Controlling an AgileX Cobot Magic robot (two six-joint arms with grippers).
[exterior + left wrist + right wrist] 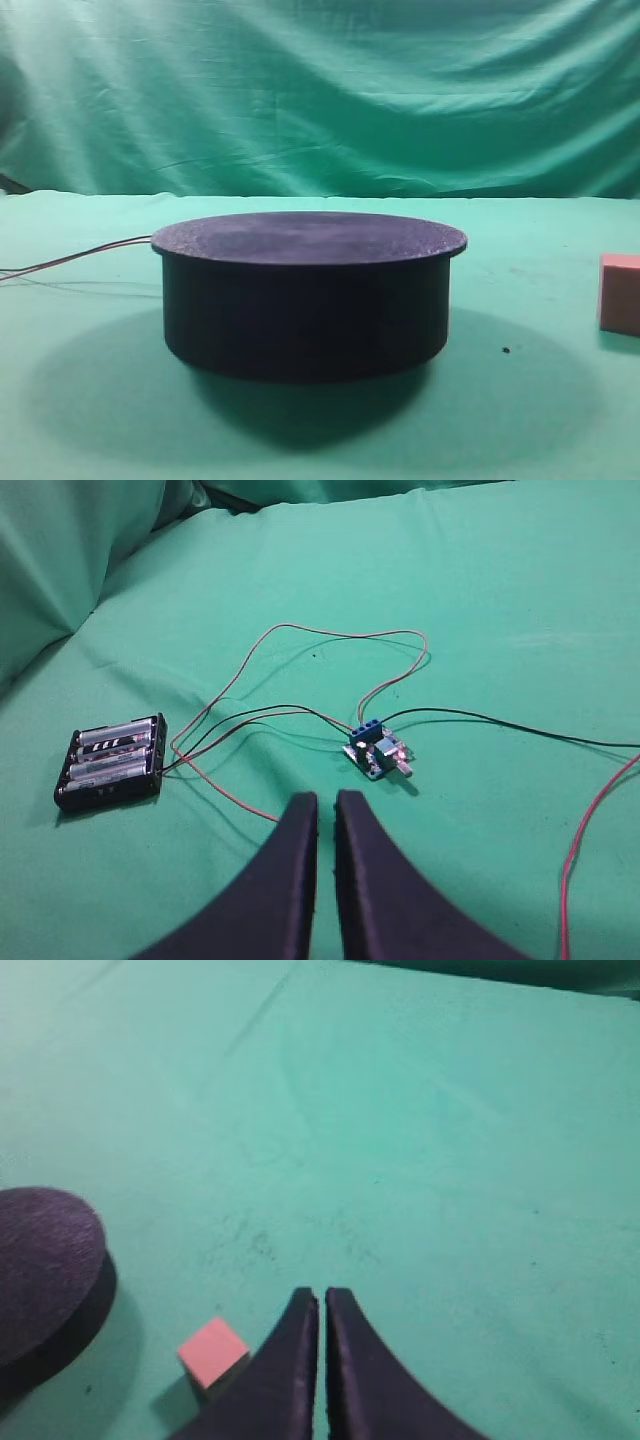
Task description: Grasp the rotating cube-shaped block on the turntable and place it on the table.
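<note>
The salmon-pink cube-shaped block rests on the green table at the right edge of the exterior view, apart from the black turntable, whose top is bare. In the right wrist view the block lies on the cloth just left of my right gripper, which is shut and empty above the table; the turntable's edge shows at the left. My left gripper is shut and empty over the cloth. Neither gripper shows in the exterior view.
Below the left gripper lie a black battery holder, a small blue circuit board and looping red and black wires. Thin wires lead left from the turntable. A green drape hangs behind.
</note>
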